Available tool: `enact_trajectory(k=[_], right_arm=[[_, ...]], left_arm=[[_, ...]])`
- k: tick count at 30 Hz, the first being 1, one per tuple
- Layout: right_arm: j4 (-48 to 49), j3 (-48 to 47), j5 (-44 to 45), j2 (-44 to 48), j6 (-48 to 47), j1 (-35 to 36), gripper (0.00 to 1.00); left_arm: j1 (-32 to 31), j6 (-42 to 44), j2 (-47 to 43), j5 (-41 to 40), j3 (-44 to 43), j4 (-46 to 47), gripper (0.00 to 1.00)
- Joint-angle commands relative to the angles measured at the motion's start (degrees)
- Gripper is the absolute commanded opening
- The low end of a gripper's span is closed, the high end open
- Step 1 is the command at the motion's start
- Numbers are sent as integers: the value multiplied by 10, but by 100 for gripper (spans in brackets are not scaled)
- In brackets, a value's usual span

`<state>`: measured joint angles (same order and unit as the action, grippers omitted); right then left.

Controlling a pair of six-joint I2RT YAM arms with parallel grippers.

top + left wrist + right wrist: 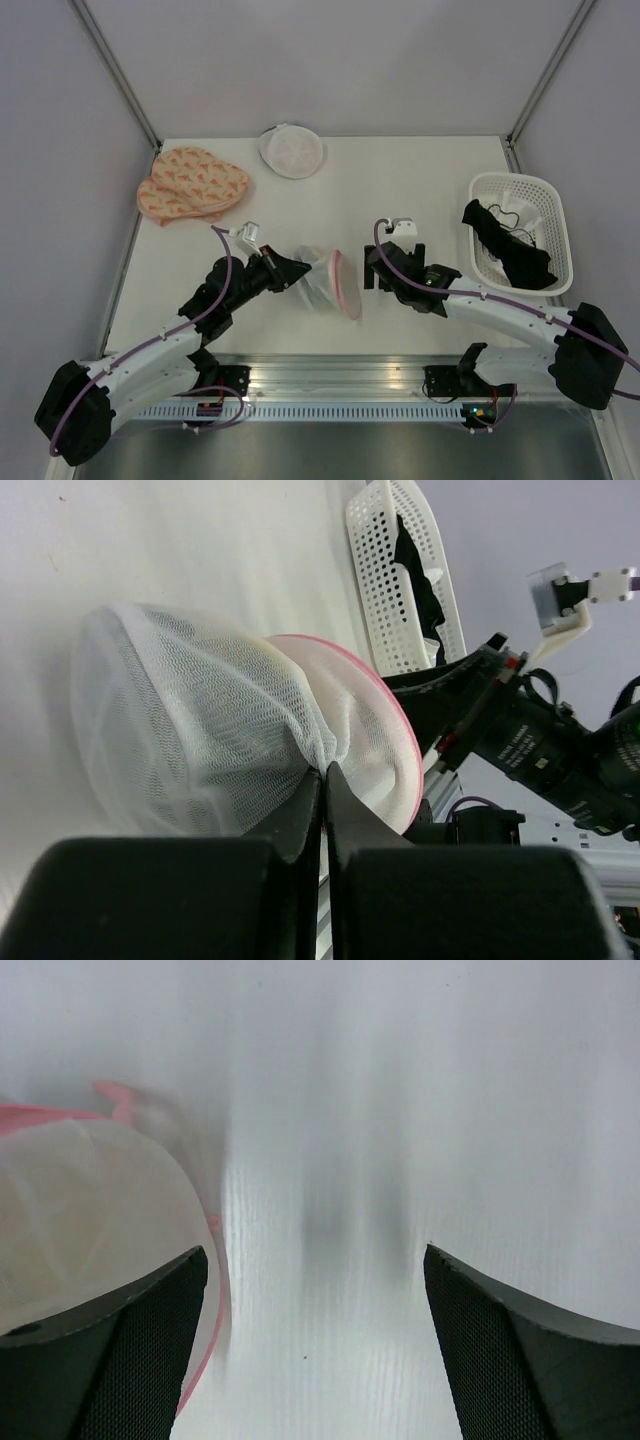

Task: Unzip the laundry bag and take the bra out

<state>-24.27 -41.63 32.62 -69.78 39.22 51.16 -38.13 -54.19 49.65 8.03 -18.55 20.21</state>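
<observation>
Mid-table, toward the near edge, sits the mesh laundry bag (322,283), L gripper (322,775) pinching its netting tight; R gripper (315,1255) gapes wide just beside the pink rim (346,286), w/ nothing held.

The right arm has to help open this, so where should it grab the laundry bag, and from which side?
Probably the pink rim, approached from the right: it stands on edge facing the open right gripper, while the left gripper pinches the mesh of the laundry bag on the opposite side.
</observation>
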Motion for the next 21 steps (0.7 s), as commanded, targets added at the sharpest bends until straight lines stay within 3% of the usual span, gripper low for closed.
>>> enact_trajectory(k=[1,5,6,13,16,21], right_arm=[[-2,-46,-18,48,-33,5,91],[10,-79,-86,81,-73,19,88],[24,-86,-138,86,-82,21,88],[62,-93,-270,54,-100,63,88],[112,-77,-343,45,-95,97,82],[144,-71,-349,27,-76,155,75]], left_arm=[[-2,24,-28,-25,-4,-44,2],[-2,20,-25,-20,-1,-52,2],[-3,17,-21,-19,2,-49,2],[-2,11,-20,-17,4,-45,2],[-2,13,-21,-21,2,-53,2],[-2,12,-21,-27,3,-58,2]])
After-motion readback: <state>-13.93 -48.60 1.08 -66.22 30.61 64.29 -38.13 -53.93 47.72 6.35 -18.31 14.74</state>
